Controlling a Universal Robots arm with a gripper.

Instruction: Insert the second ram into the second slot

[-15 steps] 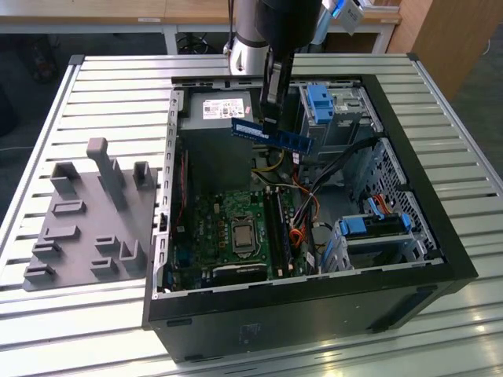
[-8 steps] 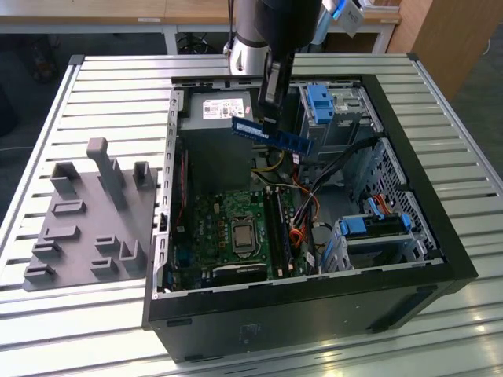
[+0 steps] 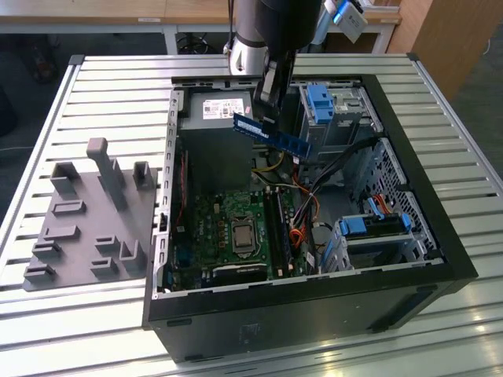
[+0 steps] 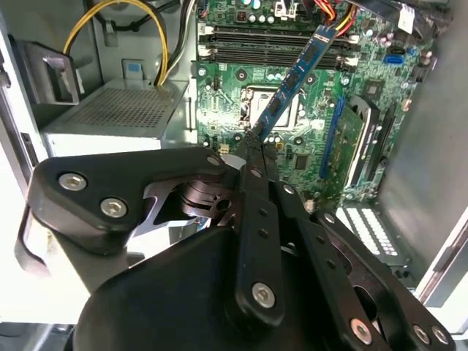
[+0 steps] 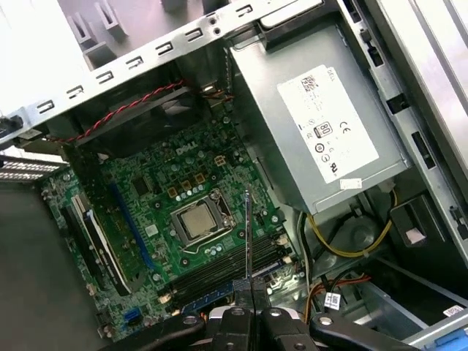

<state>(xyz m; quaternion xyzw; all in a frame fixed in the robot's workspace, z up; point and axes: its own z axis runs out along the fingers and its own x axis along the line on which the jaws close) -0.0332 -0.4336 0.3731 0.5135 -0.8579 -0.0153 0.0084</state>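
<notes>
where the matte black gripper (image 3: 266, 118) closes, we list the second ram (image 3: 277, 136): a thin, narrow blue circuit-board stick with dark chips, pinched near its middle between two slim metal fingers, jaws narrowed flat against its faces. we note it tilted in mid-air above the open computer case (image 3: 314, 318), a black steel box with perforated inner walls. it is clear of the motherboard (image 3: 224, 216), a green, densely studded board lying flat on the case floor.

in the second wrist view the second ram (image 4: 296, 77) slants away from the gripper (image 4: 256, 142), its far end over the memory slots (image 4: 270, 45), which are long dark parallel channels. in the first wrist view we see the stick edge-on as a fine line.

further items:
- power supply (image 5: 322, 131): grey sheet-metal block with a white label.
- processor socket (image 5: 197, 219): square, framed in bright metal.
- yellow cables (image 4: 146, 22): looped.
- fixture tray (image 3: 86, 212): grey, moulded, with upright pegs, on a ribbed aluminium table (image 3: 102, 86).
</notes>
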